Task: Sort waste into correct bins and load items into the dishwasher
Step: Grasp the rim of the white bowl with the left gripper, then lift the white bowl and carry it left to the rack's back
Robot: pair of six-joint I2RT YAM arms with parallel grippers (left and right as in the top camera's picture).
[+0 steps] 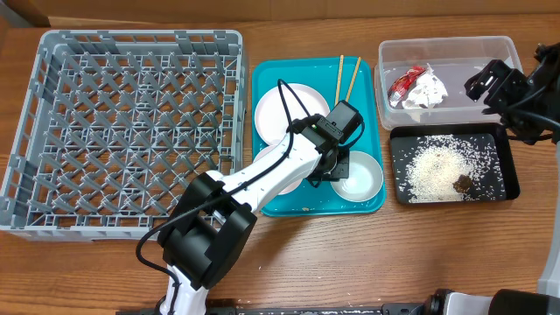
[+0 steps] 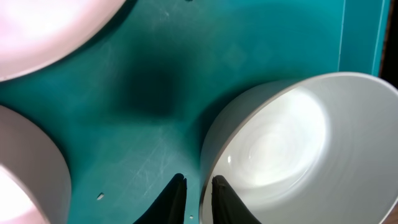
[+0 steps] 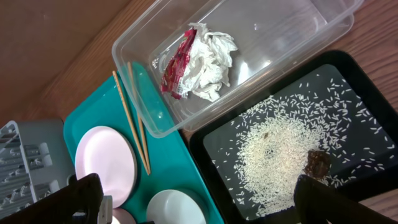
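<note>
— Where is the bowl (image 2: 292,143)?

— In the near right corner of the teal tray (image 1: 369,105), upright. My left gripper (image 2: 198,198) is closing on its rim on its left side. One finger (image 2: 174,199) is outside the wall and the other inside, not yet tight on the wall between them.

— What lies around it?

— A second bowl (image 2: 31,180) sits to its left on the same tray, apart from the first and partly under my left arm. The plate (image 1: 278,109) is in the far left part of the tray. The chopsticks (image 1: 346,77) lie right of the plate, side by side. Their far tips reach just past the tray's far edge.

— And the rack?

— The rack (image 1: 122,131) stands on the table (image 1: 87,262) just left of the teal tray.

— The bins?

— The tub (image 1: 464,52) is at the far right, with the wrapper (image 1: 417,87) in its left half. The black tray (image 1: 500,188) sits just near of the tub. It holds the rice (image 1: 433,171) in a loose heap, with stray grains around it. The lump (image 1: 462,183) is at the heap's right edge.

— Your other gripper?

— My right gripper (image 1: 490,83) hangs over the tub's right end, released, jaws spread wide with nothing between them.
</note>
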